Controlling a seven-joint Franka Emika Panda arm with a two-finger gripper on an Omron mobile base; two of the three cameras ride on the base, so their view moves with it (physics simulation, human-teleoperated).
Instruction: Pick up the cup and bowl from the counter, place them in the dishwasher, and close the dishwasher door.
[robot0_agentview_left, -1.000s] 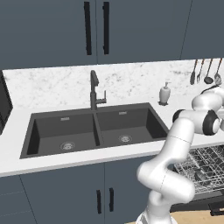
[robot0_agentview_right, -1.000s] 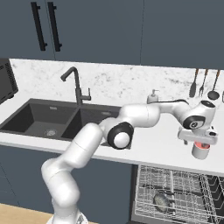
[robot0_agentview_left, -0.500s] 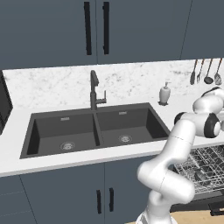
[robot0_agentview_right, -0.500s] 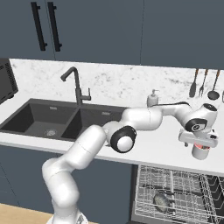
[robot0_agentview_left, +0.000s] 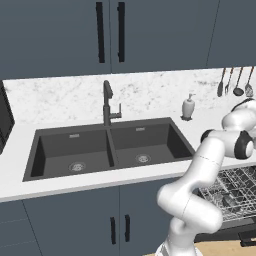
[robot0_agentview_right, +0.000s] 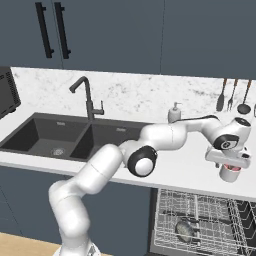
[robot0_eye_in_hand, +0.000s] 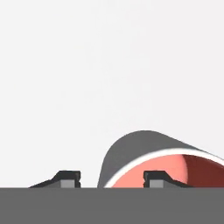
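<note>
Arm is reaching far to the right over the surface (robot0_agentview_right: 190, 175), the white speckled stone worktop with the black double sink (robot0_agentview_right: 75, 135) cut into it. In the right base view the end effector (robot0_agentview_right: 230, 169) is pointing down over the cup (robot0_agentview_right: 230, 173), which is standing upright on the surface near its front edge, right of the sink and above the dishwasher (robot0_agentview_right: 200, 225). The cup is grey outside and red inside.

Hand view: the cup (robot0_eye_in_hand: 144, 159) is sitting at lower right, its rim facing the camera. One finger tip (robot0_eye_in_hand: 156, 178) is lying inside the red opening and the other (robot0_eye_in_hand: 65, 178) outside the grey wall, so the near wall is standing between the two. The jaws are sitting at a middling width; whether the pads are pressing the wall cannot be told, and the cup is not showing as lifted.

Dishwasher rack (robot0_agentview_left: 227, 192) is pulled out under the surface, silver wire, seen in both base views. A rounded grey item, probably the bowl (robot0_agentview_right: 184, 230), is lying in the rack in the right base view; its identity is uncertain at this size.

Also on the surface: a white soap dispenser (robot0_agentview_left: 188, 107) behind the sink's right basin, a black faucet (robot0_agentview_left: 108, 104) at the sink's back edge. Utensils (robot0_agentview_left: 235, 82) are hanging on the backsplash at far right.
</note>
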